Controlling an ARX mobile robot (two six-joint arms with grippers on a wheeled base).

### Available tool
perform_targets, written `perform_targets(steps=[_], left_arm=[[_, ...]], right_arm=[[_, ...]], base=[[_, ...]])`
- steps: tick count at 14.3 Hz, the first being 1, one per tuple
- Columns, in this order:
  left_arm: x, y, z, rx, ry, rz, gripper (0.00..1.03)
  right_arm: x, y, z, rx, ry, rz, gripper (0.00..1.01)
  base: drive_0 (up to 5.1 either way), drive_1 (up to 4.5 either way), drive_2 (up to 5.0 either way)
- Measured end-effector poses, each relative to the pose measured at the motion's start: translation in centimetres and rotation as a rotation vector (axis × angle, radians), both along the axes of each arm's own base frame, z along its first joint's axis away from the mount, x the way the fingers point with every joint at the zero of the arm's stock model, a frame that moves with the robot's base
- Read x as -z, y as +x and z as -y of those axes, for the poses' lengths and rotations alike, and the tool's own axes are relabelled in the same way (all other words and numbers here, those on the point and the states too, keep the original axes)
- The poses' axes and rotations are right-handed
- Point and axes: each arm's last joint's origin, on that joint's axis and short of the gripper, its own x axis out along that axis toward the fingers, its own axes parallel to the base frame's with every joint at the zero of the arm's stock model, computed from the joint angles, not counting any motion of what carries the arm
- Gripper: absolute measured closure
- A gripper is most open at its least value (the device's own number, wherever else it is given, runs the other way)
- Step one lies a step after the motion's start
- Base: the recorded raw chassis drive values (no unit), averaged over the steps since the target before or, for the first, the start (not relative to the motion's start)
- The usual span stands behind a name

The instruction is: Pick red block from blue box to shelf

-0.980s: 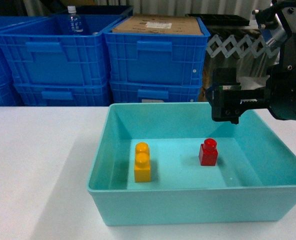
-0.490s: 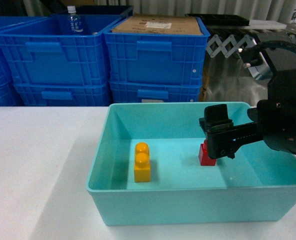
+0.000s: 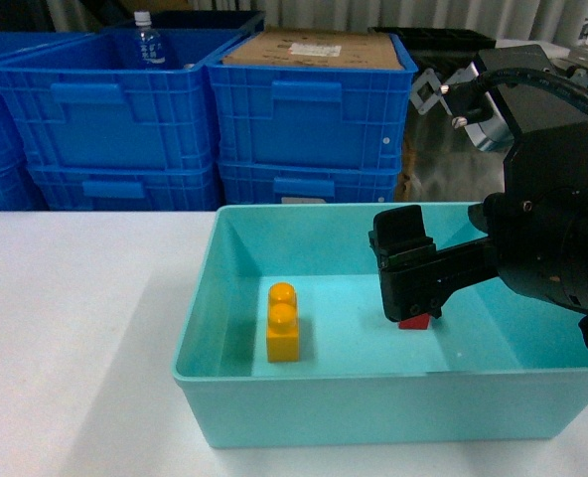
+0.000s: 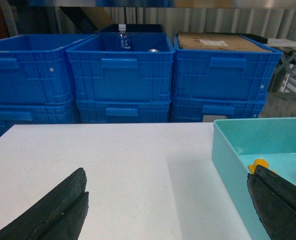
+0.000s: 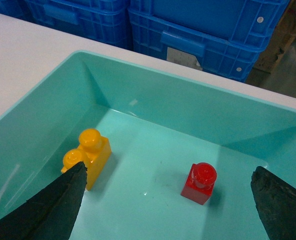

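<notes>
The red block (image 5: 200, 183) stands upright on the floor of the blue box (image 5: 153, 95), right of centre. My right gripper (image 5: 168, 172) is open and is held at a slant above the box, its two fingers wide apart and touching nothing. In the head view the right gripper (image 3: 410, 293) covers most of the red block (image 3: 415, 322), inside the blue box (image 3: 373, 376). My left gripper (image 4: 167, 175) is open and empty over the white table, left of the blue box (image 4: 228, 150). The shelf is partly in view above the crates.
A yellow two-stud brick (image 3: 283, 323) stands in the left part of the box. Stacked dark blue crates (image 3: 309, 109) line the table's far edge, one holding a water bottle (image 3: 147, 40), one a cardboard sheet (image 3: 314, 48). White table (image 3: 75, 328) spreads left of the box.
My right gripper has come down and to the left from above the box's back rim but is still above the box, and now hides most of the red block in the head view.
</notes>
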Motion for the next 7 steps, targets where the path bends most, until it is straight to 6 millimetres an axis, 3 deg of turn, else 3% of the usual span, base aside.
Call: perform_targets(steps=[7], left_arm=[[0.0, 0.0, 0.0, 0.000, 0.000, 0.000, 0.05]], right_arm=[[1.5, 1.7, -0.2, 0.032, -0.009, -0.062, 0.03]], base=[[0.0, 0.00, 0.0]])
